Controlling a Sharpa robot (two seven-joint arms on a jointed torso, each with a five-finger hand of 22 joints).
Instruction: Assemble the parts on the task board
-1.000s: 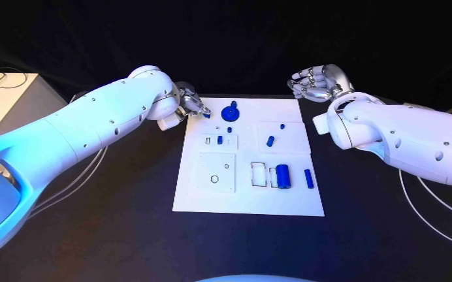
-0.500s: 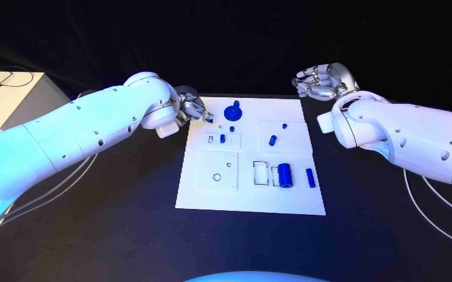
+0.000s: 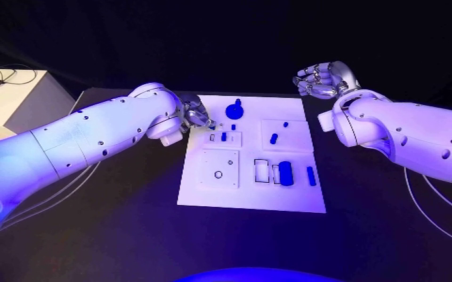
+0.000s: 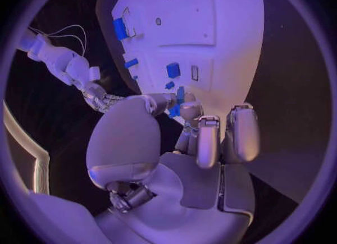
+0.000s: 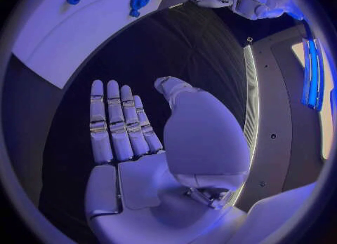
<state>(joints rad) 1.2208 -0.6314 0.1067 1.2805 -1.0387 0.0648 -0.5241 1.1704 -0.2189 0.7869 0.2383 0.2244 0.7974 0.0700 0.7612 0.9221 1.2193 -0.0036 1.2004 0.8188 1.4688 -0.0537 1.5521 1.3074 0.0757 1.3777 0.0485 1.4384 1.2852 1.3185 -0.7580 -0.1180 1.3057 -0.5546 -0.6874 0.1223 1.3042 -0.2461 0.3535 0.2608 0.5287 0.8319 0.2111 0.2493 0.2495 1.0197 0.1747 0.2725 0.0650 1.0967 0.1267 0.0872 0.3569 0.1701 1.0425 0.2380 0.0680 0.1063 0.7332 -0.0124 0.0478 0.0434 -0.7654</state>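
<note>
The white task board (image 3: pixel 253 194) lies in the middle of the table. My left hand (image 3: pixel 198 117) hovers at the board's far left edge and pinches a small blue part (image 4: pixel 176 109) at its fingertips. On the board stand a round blue knob (image 3: pixel 234 109), a short peg (image 3: pixel 273 139), a thick blue cylinder (image 3: pixel 285 173) and a slim blue bar (image 3: pixel 311 175). My right hand (image 3: pixel 323 79) is raised beyond the board's far right corner; the right wrist view shows this hand (image 5: pixel 133 137) with nothing in it, fingers straight and thumb apart.
A white box (image 3: pixel 28 99) stands at the table's far left, and cables (image 3: pixel 66 187) trail beneath my left arm. Bare black table (image 3: pixel 113 230) surrounds the board on the near side.
My left hand has come a little nearer along the board's left edge, still pinching the blue part. The right hand has stayed put. The camera shifted slightly.
</note>
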